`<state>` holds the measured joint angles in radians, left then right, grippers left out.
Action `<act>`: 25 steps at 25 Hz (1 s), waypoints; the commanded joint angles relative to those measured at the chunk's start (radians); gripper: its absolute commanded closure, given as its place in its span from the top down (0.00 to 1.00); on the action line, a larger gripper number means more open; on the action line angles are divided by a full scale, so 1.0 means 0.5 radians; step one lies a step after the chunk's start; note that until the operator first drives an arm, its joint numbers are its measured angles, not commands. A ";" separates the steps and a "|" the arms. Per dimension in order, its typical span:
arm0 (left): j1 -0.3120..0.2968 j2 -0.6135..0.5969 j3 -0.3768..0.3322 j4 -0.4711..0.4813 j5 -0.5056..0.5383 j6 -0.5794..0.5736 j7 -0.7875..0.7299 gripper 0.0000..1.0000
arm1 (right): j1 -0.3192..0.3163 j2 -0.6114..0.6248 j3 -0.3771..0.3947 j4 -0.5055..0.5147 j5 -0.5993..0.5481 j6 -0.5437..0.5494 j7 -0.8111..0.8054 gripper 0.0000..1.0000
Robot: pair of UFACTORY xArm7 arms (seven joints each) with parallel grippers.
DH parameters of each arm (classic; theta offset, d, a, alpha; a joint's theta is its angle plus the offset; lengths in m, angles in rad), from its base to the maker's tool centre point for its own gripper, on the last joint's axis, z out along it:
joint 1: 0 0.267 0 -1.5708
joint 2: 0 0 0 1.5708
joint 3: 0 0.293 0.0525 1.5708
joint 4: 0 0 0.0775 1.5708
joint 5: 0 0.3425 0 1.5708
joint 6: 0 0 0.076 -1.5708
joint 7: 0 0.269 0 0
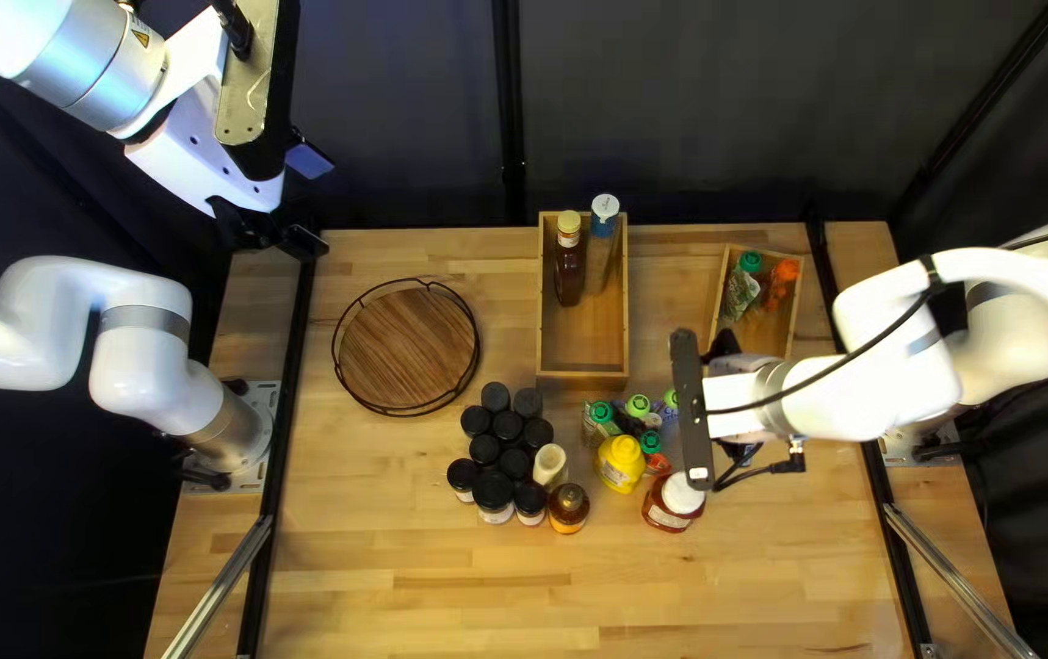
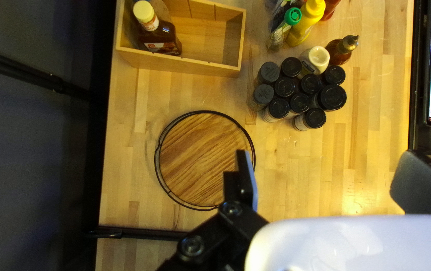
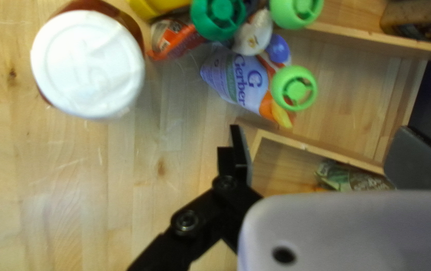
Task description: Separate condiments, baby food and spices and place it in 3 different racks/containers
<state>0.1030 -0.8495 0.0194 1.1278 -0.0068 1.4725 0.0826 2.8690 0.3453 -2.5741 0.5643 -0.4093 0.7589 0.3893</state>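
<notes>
From my station I had the pale lilac baby-food pouch (image 3: 240, 83) just ahead of my right hand (image 1: 723, 345), beside the other capped pouches and near the wooden boxes. That hand was released, its two fingers parted wide. My left hand (image 1: 304, 201) hung over the table, also spread wide, and its wrist view showed me the round wooden tray (image 2: 200, 160) partly behind one finger.

The pouch wore a light-green cap (image 3: 294, 89) and orange and yellow artwork. Next to its group stood the yellow bottle (image 1: 620, 463) and the white-lidded jar (image 1: 676, 498); black-lidded spice jars (image 1: 514, 464) clustered farther left. The larger box (image 1: 585, 354) held two tall bottles, and the small box (image 1: 768, 336) held a green-capped pouch (image 1: 741, 291) and an orange one (image 1: 780, 281).
</notes>
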 commanded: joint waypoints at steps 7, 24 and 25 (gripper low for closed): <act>0.000 0.000 0.000 0.000 0.000 0.000 0.000 1.00 | -0.123 -0.279 0.058 0.121 -0.231 -0.017 0.139 0.01; 0.000 0.000 0.000 0.000 0.000 0.000 0.000 1.00 | 0.129 0.307 -0.379 0.154 0.493 0.500 -0.449 0.00; 0.000 0.000 0.000 0.000 0.000 0.000 0.000 1.00 | 0.130 0.344 -0.391 0.168 0.513 0.540 -0.438 0.00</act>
<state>0.1030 -0.8495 0.0194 1.1278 -0.0068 1.4725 0.0826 2.9271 0.4832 -2.7469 0.6318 -0.1806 0.9887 0.1821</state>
